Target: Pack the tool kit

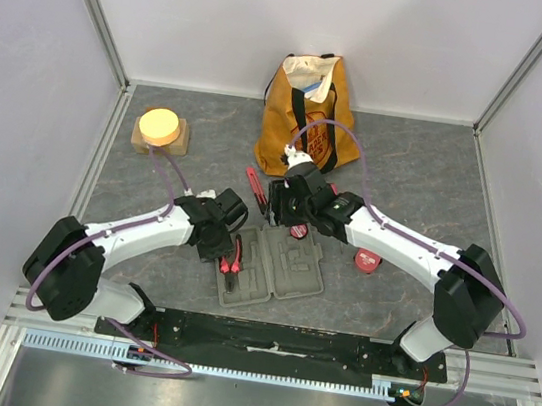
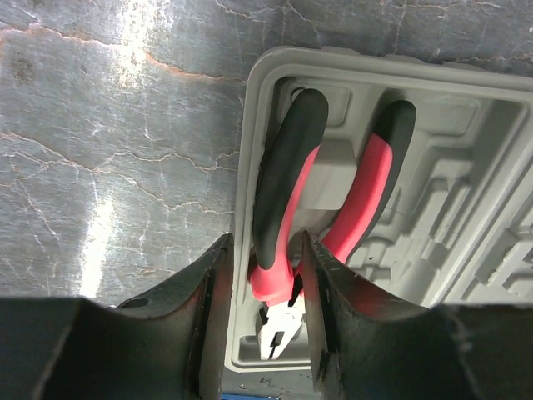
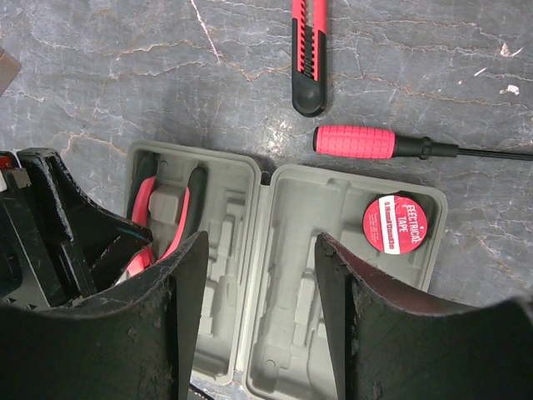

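Note:
The grey tool kit case [image 1: 286, 278] lies open on the table. Red-and-black pliers [image 2: 287, 167] rest in a moulded slot of its left half [image 2: 466, 167]. My left gripper [image 2: 262, 250] hangs right over the pliers' left handle, near the joint, jaws open on either side, with a gap on the left. My right gripper [image 3: 262, 250] hovers open above the case's hinge [image 3: 265, 250], nothing between its fingers. A red roll of electrical tape [image 3: 396, 223] sits in the right half's corner. A red-and-black knife [image 3: 306, 50] and a red-handled screwdriver [image 3: 354, 142] lie on the table beyond the case.
A mustard tote bag [image 1: 303, 117] stands at the back centre. A yellow-topped tan block [image 1: 160, 130] sits at the back left. A round red-and-black item [image 1: 367, 262] lies right of the case, under the right arm. The left arm [image 3: 50, 225] crowds the case's left side.

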